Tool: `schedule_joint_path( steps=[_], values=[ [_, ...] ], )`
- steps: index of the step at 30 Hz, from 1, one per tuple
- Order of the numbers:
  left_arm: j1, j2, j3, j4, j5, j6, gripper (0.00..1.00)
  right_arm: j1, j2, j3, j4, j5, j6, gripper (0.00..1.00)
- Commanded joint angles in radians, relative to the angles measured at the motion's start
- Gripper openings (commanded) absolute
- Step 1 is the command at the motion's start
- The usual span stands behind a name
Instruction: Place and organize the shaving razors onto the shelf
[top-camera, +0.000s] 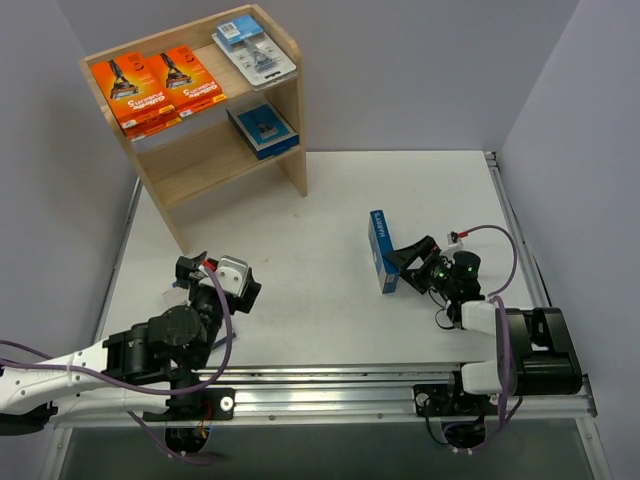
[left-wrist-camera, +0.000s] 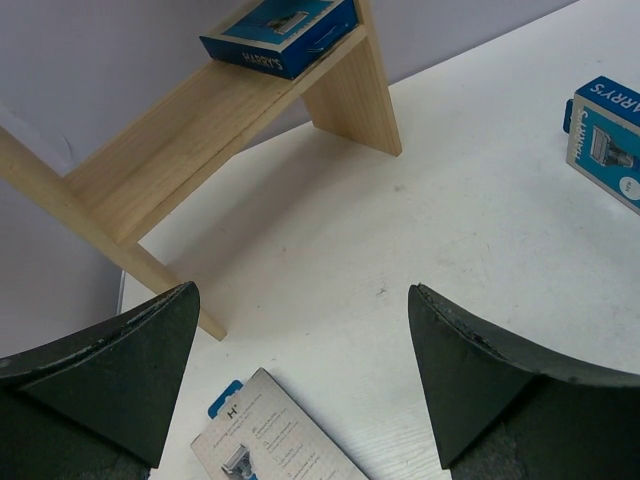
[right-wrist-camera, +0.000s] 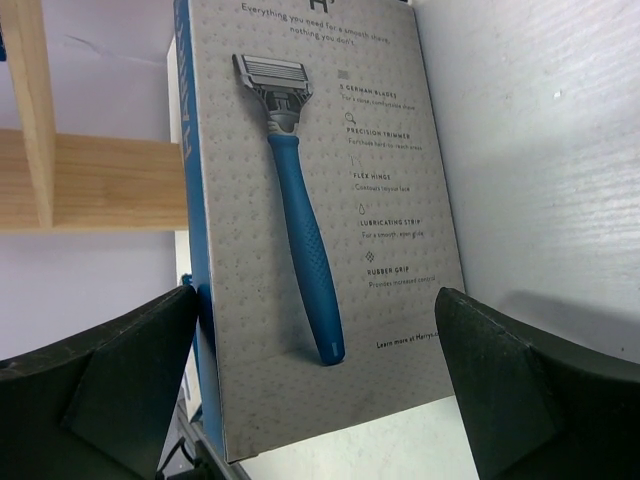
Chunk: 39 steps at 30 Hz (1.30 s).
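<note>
Bright, even light leaves soft shadows under the shelf (top-camera: 200, 150) on the table (top-camera: 330, 220); focus sharp.

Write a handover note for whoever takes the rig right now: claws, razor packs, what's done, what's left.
Left claw: open, over a grey pack lying flat on the table.
Right claw: open, fingers either side of a grey-and-blue box standing on edge on the table; not closed on it.
Done: orange packs and clear blister pack on the top tier of the shelf, blue box on the lower tier.
Left: shelve both table packs.
</note>
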Motion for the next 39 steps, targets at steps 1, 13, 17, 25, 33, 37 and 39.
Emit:
schedule_joint_path(
  steps=[1,13,17,25,33,37,39],
  values=[
    [0.024,0.024,0.031,0.061,0.044,0.009,0.94,-0.031,-0.047,-0.001,-0.154,-0.027,-0.054,1.00],
    [0.161,0.076,0.042,0.026,0.211,-0.024,0.94,-0.123,-0.084,0.076,-0.496,0.049,-0.282,1.00],
    [0.188,0.096,0.049,0.020,0.237,-0.030,0.94,-0.137,-0.090,0.102,-0.591,0.105,-0.358,1.00],
    [0.263,0.148,0.077,0.006,0.332,-0.037,0.94,-0.146,-0.126,0.130,-0.723,0.275,-0.324,1.00],
    [0.381,0.181,0.097,-0.008,0.508,-0.064,0.94,-0.184,-0.201,0.159,-0.809,0.316,-0.313,1.00],
    [0.455,0.216,0.109,-0.018,0.600,-0.075,0.94,-0.184,-0.250,0.177,-0.809,0.332,-0.307,1.00],
    [0.471,0.236,0.115,-0.020,0.598,-0.076,0.94,-0.184,-0.259,0.186,-0.786,0.327,-0.304,1.00]
  ],
)
